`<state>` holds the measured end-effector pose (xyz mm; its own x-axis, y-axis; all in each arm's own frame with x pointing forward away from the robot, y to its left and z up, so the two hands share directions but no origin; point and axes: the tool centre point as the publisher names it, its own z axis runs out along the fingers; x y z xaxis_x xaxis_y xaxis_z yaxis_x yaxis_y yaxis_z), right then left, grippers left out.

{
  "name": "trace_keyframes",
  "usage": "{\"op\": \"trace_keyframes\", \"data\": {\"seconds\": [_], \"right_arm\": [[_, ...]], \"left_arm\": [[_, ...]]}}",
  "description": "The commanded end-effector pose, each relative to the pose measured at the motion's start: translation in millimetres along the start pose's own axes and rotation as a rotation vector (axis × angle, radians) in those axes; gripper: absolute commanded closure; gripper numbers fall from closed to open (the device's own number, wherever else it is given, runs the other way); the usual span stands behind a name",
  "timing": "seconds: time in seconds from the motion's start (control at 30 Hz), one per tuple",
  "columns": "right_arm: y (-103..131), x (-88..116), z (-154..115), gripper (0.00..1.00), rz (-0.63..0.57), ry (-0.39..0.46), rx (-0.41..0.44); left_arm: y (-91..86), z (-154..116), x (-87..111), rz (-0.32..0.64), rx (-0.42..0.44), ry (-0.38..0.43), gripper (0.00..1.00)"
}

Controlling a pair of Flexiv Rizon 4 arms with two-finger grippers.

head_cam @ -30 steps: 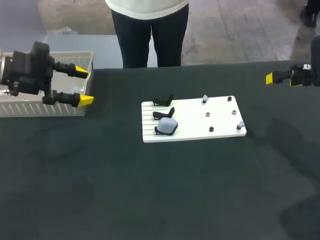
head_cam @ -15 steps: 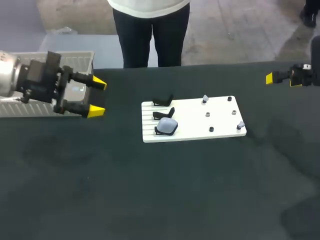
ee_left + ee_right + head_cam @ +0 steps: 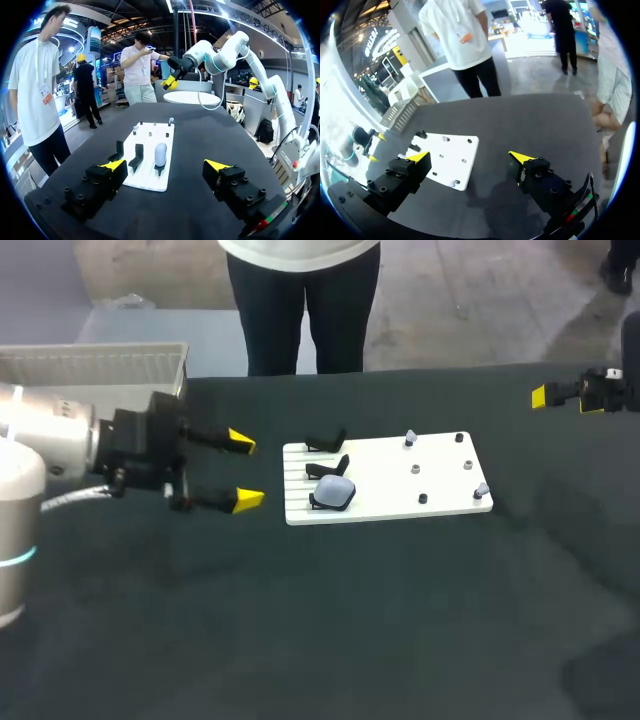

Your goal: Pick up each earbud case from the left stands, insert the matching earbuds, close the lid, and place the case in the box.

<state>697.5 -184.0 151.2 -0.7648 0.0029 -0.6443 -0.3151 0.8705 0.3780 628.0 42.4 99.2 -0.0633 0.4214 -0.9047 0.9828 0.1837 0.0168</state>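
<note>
Earbud case [image 3: 333,493] — pale grey, propped on the white board [image 3: 440,495], ahead of the left gripper [image 3: 243,471] fingers and apart from them; long axis roughly in line with them. Left gripper gapes wide, empty. Right gripper [image 3: 470,159] likewise, well apart from the board. Change — left gripper has come from the box [image 3: 100,365] toward the board.

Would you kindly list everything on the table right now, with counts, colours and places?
Table: one, black, under everything.
Box: one, pale and ribbed, by the table's far left corner.
Board: one, white, mid-table.
Stands: three, black, board's left end; two empty.
Case: one, pale grey, on the nearest stand.
Earbuds: two, pale, board's right part.
Pegs: four, two black and two grey, board's right part.
Left gripper: open, left of the board.
Right gripper: open, far right.
</note>
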Motion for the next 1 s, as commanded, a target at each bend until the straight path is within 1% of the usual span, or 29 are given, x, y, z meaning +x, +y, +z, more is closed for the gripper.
{"op": "trace_keyframes", "data": {"seconds": [0.03, 0.07, 0.6, 0.67, 0.87, 1.0], "right_arm": [[-1, 0, 1, 0.0, -0.001, 0.001, -0.004], [-1, 0, 1, 0.0, -0.001, 0.001, -0.004], [-1, 0, 1, 0.0, -0.001, 0.001, -0.004], [-1, 0, 1, 0.0, -0.001, 0.001, -0.004], [-1, 0, 1, 0.0, -0.001, 0.001, -0.004], [-1, 0, 1, 0.0, -0.001, 0.001, -0.004]], "left_arm": [[5.5, 28, 8.2, 0.002, 0.002, 0.008, 0.0], [5.9, 30, 7.8, -0.005, 0.014, 0.0, 0.0], [5.9, 30, 7.8, -0.005, 0.014, 0.0, 0.0], [5.6, 35, 8.7, -0.003, 0.017, 0.006, 0.0], [6.4, 49, 12.9, 0.002, 0.02, 0.055, 0.0], [5.3, 60, 15.0, 0.0, 0.0, 0.099, 0.0]]}}
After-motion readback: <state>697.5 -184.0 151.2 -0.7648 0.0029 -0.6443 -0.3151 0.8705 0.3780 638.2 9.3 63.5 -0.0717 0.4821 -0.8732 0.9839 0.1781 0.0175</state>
